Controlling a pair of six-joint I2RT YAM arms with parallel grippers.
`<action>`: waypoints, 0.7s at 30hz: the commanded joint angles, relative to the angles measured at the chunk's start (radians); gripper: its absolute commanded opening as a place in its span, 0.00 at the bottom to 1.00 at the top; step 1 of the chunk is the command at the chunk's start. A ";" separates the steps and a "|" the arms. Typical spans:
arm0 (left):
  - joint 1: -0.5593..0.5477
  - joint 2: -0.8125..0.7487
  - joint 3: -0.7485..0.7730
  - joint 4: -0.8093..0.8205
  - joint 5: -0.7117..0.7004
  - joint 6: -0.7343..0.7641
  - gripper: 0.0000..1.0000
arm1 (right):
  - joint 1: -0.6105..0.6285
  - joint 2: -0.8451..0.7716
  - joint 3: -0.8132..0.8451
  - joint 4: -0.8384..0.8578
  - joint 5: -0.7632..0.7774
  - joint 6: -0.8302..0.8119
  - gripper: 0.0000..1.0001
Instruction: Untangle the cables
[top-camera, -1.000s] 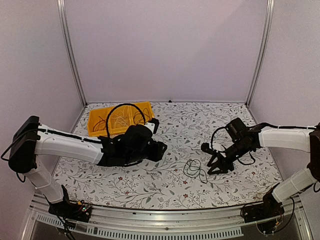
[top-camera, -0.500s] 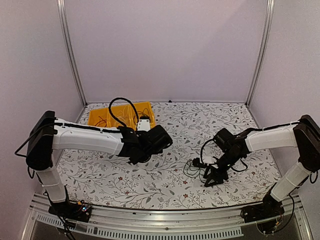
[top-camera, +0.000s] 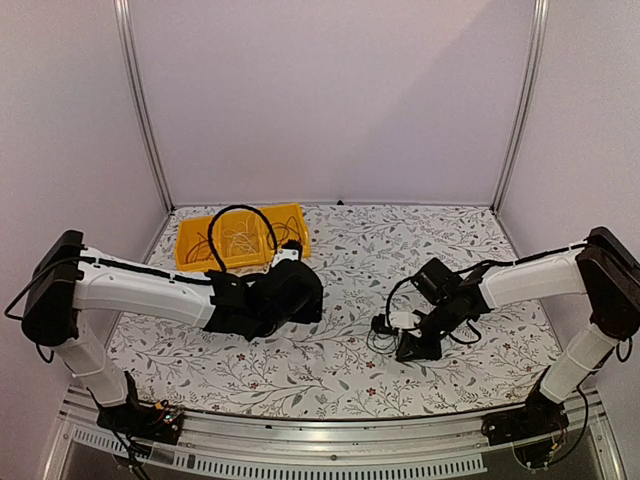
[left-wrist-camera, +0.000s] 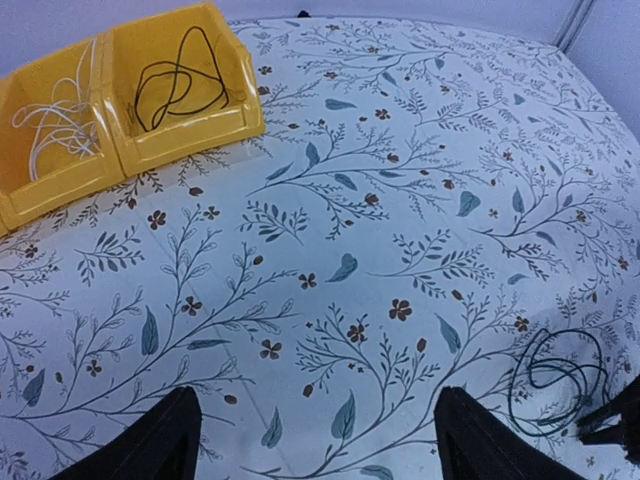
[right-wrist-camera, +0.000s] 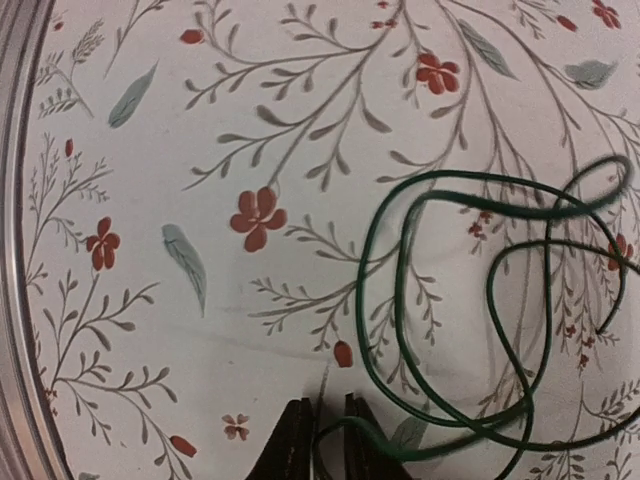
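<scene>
The cable (top-camera: 383, 338), a loose dark coil, is lying on the bench (top-camera: 330, 378) at front right. The right pincer (right-wrist-camera: 320, 447) is pinching one strand (fingers almost touching). The left pincer (left-wrist-camera: 320, 445) is hovering spread wide, gripping nothing. Other wires (left-wrist-camera: 178, 82) are sitting in the bin (left-wrist-camera: 190, 135), far left.

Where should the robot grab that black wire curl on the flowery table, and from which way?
Grip the cable by its outer strand, at the edge nearest the right gripper, coming straight down. It lies flat on the table in loose loops, so a pinch from above can straddle one strand; the crossed middle would probably drag everything.
</scene>
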 joint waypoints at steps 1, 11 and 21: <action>0.017 -0.016 -0.018 0.160 0.128 0.099 0.83 | 0.006 0.036 0.012 0.002 0.077 0.032 0.05; 0.018 -0.046 -0.102 0.463 0.484 0.459 0.87 | 0.004 -0.216 0.159 -0.271 -0.058 -0.051 0.00; 0.032 -0.014 -0.129 0.636 0.686 0.433 0.85 | 0.003 -0.220 0.438 -0.448 -0.140 -0.066 0.00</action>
